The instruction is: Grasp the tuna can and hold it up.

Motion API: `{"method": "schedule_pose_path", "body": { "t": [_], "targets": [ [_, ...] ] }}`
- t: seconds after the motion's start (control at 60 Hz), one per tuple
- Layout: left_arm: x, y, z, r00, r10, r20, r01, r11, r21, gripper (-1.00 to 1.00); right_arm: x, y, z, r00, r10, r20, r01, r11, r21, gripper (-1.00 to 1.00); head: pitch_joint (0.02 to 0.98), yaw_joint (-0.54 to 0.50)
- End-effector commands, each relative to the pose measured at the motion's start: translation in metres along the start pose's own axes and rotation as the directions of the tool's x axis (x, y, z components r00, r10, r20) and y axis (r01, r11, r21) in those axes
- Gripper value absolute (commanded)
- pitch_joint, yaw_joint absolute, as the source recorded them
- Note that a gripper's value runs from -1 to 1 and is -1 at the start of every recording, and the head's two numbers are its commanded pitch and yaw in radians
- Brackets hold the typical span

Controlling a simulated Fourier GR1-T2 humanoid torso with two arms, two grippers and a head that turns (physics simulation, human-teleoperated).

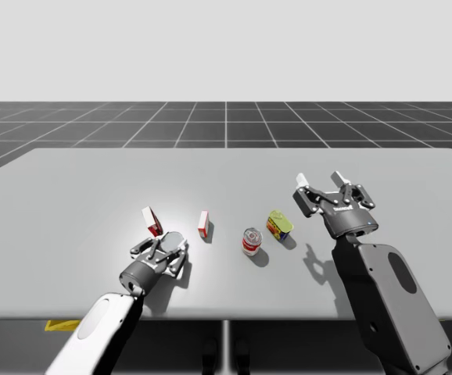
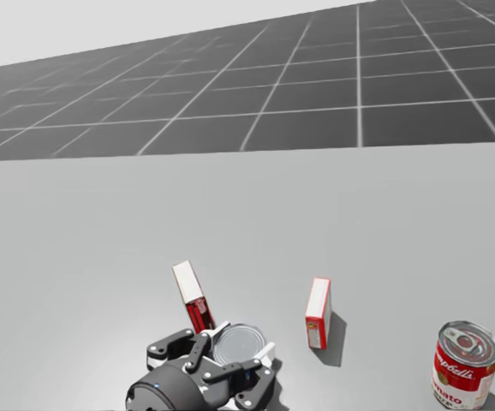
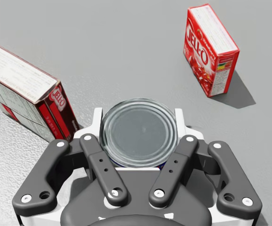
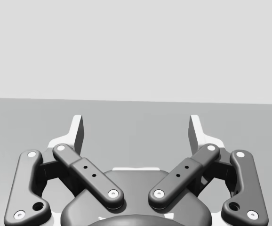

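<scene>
Matte grey table (image 1: 93,187): left gripper (image 3: 138,117) clasps flat, round, metal-lidded tuna can (image 3: 139,134); right gripper (image 4: 137,126) spread wide, empty.

The tuna can (image 2: 237,342), silver lid up, is seen held between the jaws of the left gripper (image 2: 235,349). Just ahead of the jaws and slightly to their left, a tilted red-and-white box (image 2: 192,295) is found close beside the can, while an upright red box (image 2: 319,312) is stood apart to their right. Further out on that side, a red-and-white can (image 2: 465,364) is set on the grey table (image 2: 102,231), well apart from the jaws.
</scene>
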Motion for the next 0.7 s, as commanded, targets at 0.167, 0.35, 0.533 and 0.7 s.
{"method": "schedule_pose_path", "body": {
  "t": [0.167, 0.35, 0.533, 0.7],
  "targets": [
    [-0.011, -0.008, 0.000, 0.9993, -0.021, -0.032, 0.018, 0.994, -0.108, 1.00, 0.000, -0.002, 0.000, 1.0000, -0.003, -0.001, 0.003, 1.000, -0.005, -1.00, 0.463, 0.28],
    [-0.001, -0.012, 0.005, 0.9998, -0.019, 0.009, 0.020, 0.995, -0.102, 1.00, 0.000, -0.002, 0.001, 1.0000, -0.003, -0.001, 0.003, 1.000, -0.006, -1.00, 0.466, 0.29],
    [0.020, -0.018, 0.018, 0.9974, -0.040, 0.060, 0.046, 0.994, -0.098, 1.00, 0.000, -0.003, 0.000, 1.0000, -0.002, -0.001, 0.002, 1.000, -0.011, -1.00, 0.469, 0.29],
    [0.047, -0.021, 0.031, 0.9912, -0.063, 0.116, 0.076, 0.992, -0.104, 1.00, 0.001, -0.003, 0.000, 1.0000, 0.004, 0.004, -0.004, 1.000, -0.012, -1.00, 0.468, 0.29]
  ]
}}
